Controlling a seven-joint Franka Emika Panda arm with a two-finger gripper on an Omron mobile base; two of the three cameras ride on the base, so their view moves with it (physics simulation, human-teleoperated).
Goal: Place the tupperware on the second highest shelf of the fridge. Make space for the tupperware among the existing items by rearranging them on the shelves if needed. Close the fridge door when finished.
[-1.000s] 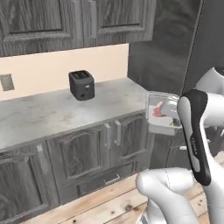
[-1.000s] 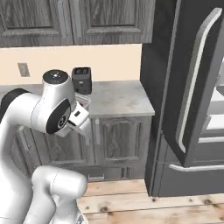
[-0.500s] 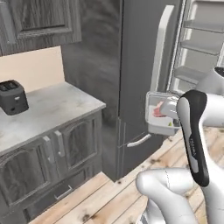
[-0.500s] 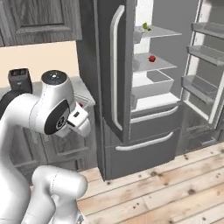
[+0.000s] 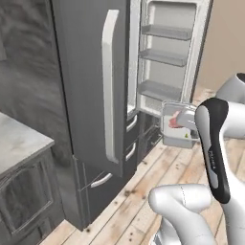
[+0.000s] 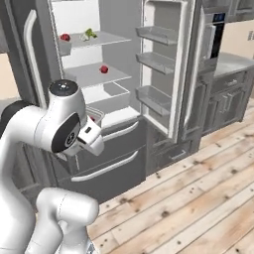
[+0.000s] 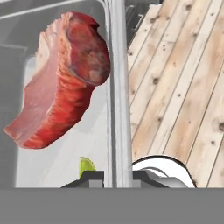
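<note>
Currently: claw (image 7: 118, 175) clamped on tupperware (image 5: 178, 125) wall — tub held aloft before fridge (image 5: 91, 95), right door open; red fruit (image 6: 103, 69) on second highest shelf (image 6: 92, 75) — pink meat inside tub.

Clear tupperware (image 5: 178, 125) aloft, fridge (image 6: 94, 94) open

Dark grey fridge (image 5: 81, 95) showing white interior; clear tupperware (image 5: 178, 125) holding pinkish-red meat (image 7: 61, 78); pale wood-plank floor (image 6: 198, 193) showing.
</note>
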